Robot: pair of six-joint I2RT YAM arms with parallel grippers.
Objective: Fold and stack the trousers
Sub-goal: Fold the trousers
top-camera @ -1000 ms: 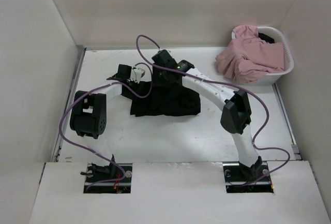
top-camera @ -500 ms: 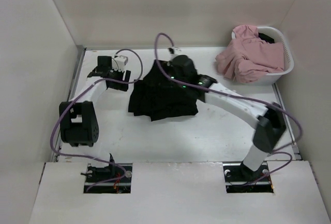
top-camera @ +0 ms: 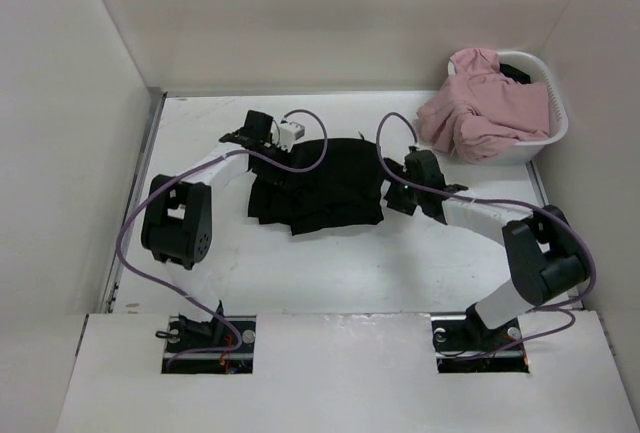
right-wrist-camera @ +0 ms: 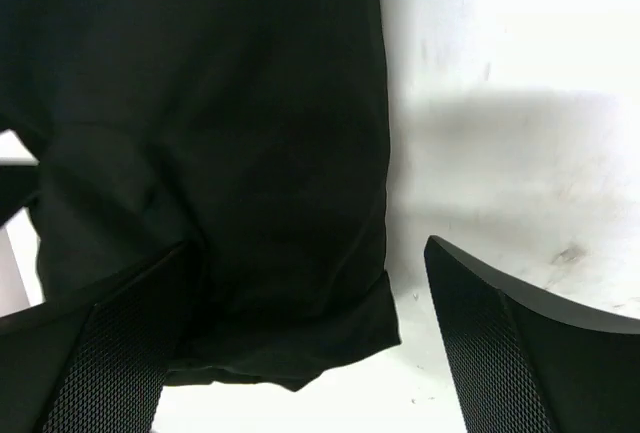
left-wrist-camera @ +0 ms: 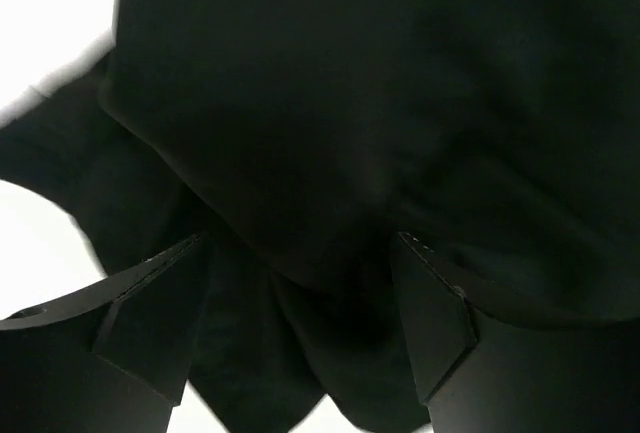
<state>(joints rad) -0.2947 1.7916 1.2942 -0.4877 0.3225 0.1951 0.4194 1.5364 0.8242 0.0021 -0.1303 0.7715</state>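
Note:
The black trousers [top-camera: 322, 188] lie in a folded, rumpled pile in the middle of the white table. My left gripper [top-camera: 268, 143] hovers over the pile's upper left edge. In the left wrist view its fingers [left-wrist-camera: 150, 303] stand apart with dark cloth [left-wrist-camera: 330, 153] spread below and between them, not pinched. My right gripper [top-camera: 398, 191] is low at the pile's right edge. It is wide open in the right wrist view, where the trousers' corner [right-wrist-camera: 250, 203] lies flat on the table between the mesh pads [right-wrist-camera: 500, 343].
A white basket [top-camera: 549, 129] stands at the back right with a pale pink garment [top-camera: 480, 105] heaped in it and spilling over its rim. White walls close in the table on the left, back and right. Purple cables loop over both arms.
The right arm drew back from over the trousers to their right edge, and its jaws opened wide. The left gripper swung out left, then came back to the upper left edge. The trousers lie more compact.

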